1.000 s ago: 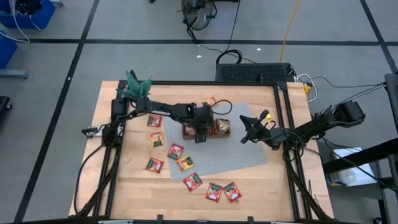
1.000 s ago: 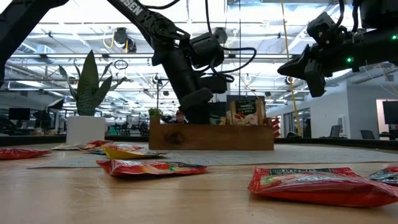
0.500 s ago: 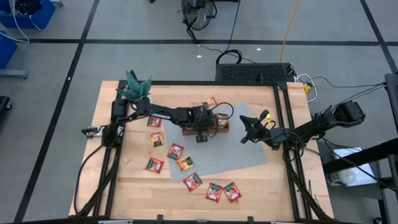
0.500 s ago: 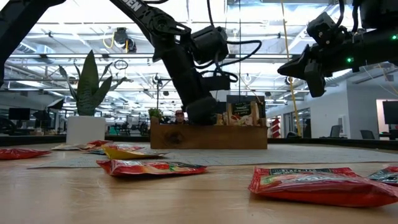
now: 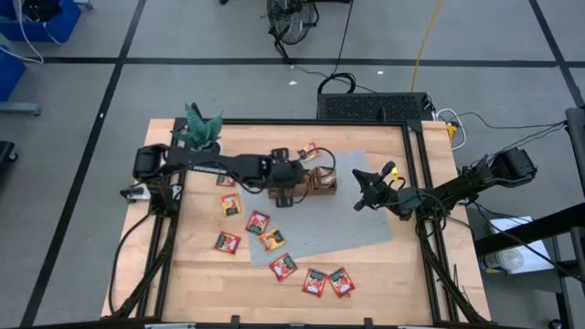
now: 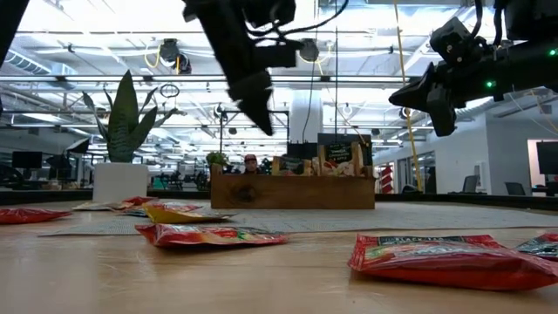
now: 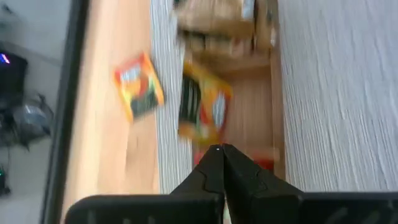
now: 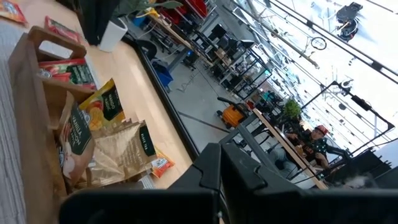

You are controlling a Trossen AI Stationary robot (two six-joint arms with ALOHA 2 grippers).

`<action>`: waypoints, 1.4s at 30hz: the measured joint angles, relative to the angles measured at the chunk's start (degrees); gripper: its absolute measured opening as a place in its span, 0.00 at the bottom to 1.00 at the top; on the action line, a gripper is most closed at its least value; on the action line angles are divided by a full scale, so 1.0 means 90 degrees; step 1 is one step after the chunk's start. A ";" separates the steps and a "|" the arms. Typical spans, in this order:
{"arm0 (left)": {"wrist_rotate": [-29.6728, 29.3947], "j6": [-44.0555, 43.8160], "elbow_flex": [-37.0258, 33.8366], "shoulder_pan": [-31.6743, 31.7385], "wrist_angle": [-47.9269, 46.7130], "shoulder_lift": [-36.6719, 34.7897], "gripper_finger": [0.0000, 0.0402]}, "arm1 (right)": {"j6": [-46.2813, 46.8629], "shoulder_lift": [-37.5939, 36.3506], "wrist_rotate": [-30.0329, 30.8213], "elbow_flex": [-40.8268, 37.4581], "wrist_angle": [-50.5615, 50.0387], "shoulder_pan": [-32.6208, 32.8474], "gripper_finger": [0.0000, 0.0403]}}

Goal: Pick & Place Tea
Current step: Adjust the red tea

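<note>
Nearest you, red tea sachets [image 5: 313,281] lie scattered on the wooden table [image 5: 384,283]. Farther back, your left gripper [image 5: 285,195] hangs clenched and empty above the wooden tray [image 6: 296,192], which holds upright sachets. Your right gripper [image 5: 360,200] waits clenched over the grey mat [image 5: 366,228].

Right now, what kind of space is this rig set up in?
Probably a big open workshop or lab hall: a high ceiling with exposed trusses, rows of desks with monitors behind the wooden table, and cables trailing over a taped grey floor.
</note>
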 joint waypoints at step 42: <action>0.0310 -0.0437 -0.0017 0.0436 -0.0766 0.1212 0.01 | 0.0063 0.0000 -0.0006 0.0002 -0.0050 0.0000 0.00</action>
